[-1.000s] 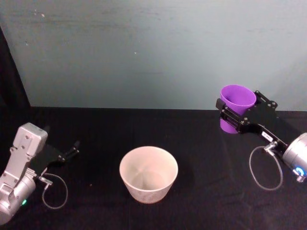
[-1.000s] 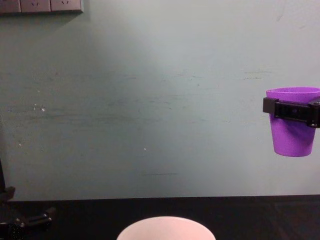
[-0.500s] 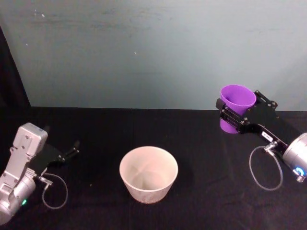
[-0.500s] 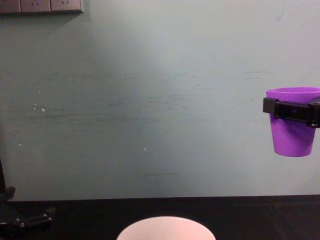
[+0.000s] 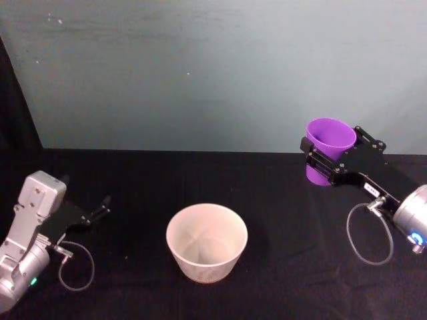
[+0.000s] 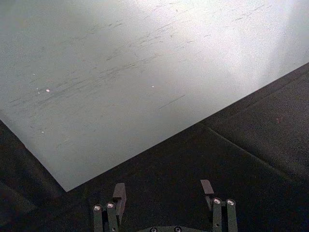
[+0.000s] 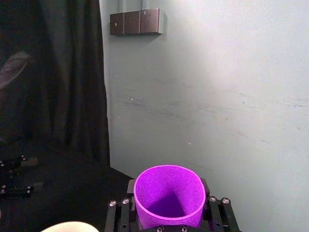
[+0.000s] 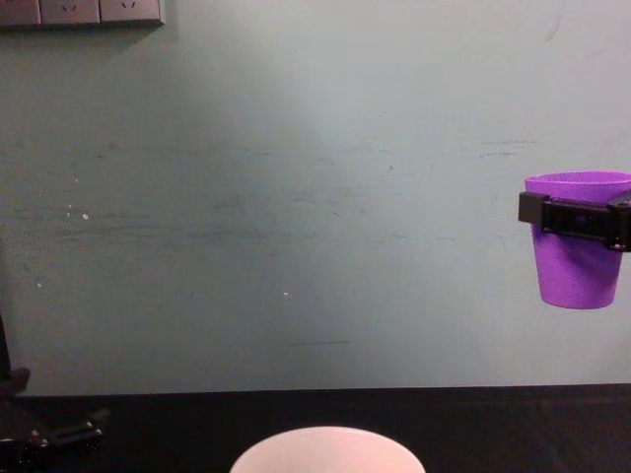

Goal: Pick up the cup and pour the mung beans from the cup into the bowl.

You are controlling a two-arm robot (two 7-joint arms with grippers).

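Right of the bowl (image 5: 204, 264), cup (image 5: 331, 136) in right gripper (image 5: 329, 160), axis vertical (mouth up)

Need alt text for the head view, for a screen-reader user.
The right end effector holds the purple cup upright above the black table, right of the empty pale bowl. The left end effector sits open at the table's left side.
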